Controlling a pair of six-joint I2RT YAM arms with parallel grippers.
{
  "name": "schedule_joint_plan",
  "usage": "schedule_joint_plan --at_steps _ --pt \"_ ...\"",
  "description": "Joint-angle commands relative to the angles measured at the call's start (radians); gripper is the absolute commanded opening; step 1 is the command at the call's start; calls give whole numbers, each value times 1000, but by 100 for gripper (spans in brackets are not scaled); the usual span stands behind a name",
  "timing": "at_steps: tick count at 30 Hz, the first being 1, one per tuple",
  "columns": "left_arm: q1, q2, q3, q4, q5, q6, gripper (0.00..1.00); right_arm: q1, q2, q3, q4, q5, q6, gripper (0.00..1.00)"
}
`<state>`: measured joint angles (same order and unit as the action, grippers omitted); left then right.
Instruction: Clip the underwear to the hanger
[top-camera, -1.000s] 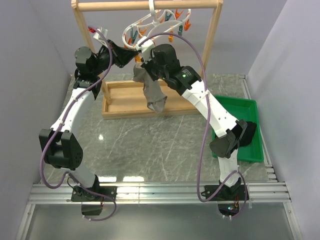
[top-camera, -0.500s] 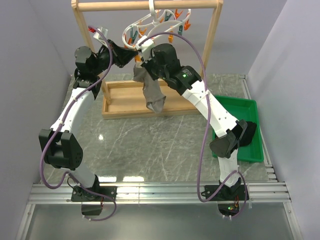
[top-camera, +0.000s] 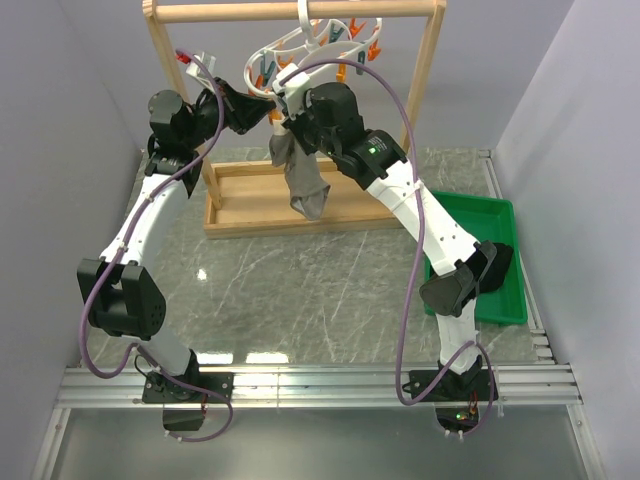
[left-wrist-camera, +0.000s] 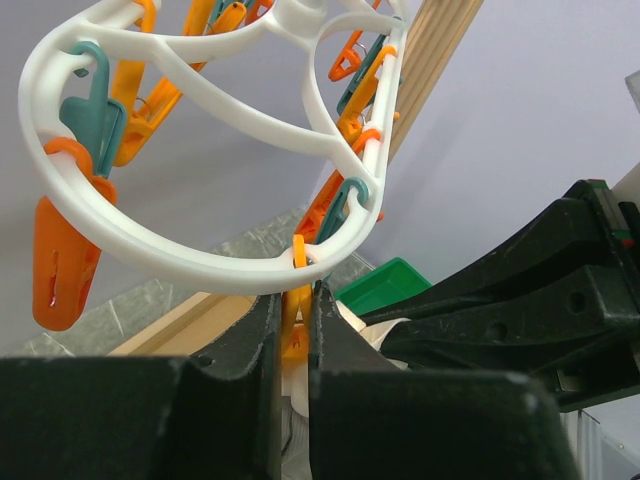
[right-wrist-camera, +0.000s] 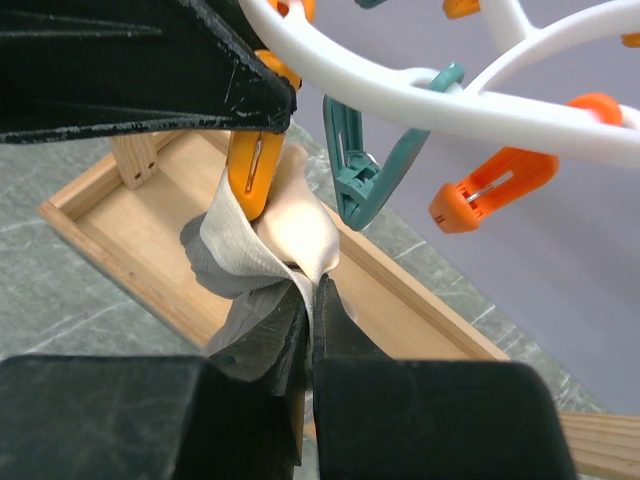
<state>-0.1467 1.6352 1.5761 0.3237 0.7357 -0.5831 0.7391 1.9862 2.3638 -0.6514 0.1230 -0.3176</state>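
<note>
Top view, hanger (top-camera: 300, 45): hooked on the top bar of the wooden rack (top-camera: 165, 70), far centre.
Top view, underwear (top-camera: 303, 185): dangles under the hanger, top edge at the right gripper (top-camera: 285, 118).
Top view, left gripper (top-camera: 262, 112): just left of the right gripper.
Left wrist, jaws: narrow, pinching an orange clothespin (left-wrist-camera: 293, 335) beneath the hanger's white rim.
Right wrist, jaws: closed on the underwear's pale waistband.
Right wrist, orange clothespin: tip touches the waistband; whether it bites, cannot tell.

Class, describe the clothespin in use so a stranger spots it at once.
Find the wooden rack, then the white hanger on its bar. Among its dangling pegs, it is the orange clothespin whose tip meets the underwear, the only one the left hand pinches.
</note>
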Motion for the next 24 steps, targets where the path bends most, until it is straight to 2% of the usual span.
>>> schedule_joint_plan --at_steps 1,9,24 --pt "-2 11 32 -32 24 19 10 2 -52 51 67 10 -3 0" --pt "-2 -5 22 -20 24 20 20 3 -53 54 75 7 -6 0" --pt "-2 9 65 -15 22 6 29 5 -52 48 81 3 -1 0"
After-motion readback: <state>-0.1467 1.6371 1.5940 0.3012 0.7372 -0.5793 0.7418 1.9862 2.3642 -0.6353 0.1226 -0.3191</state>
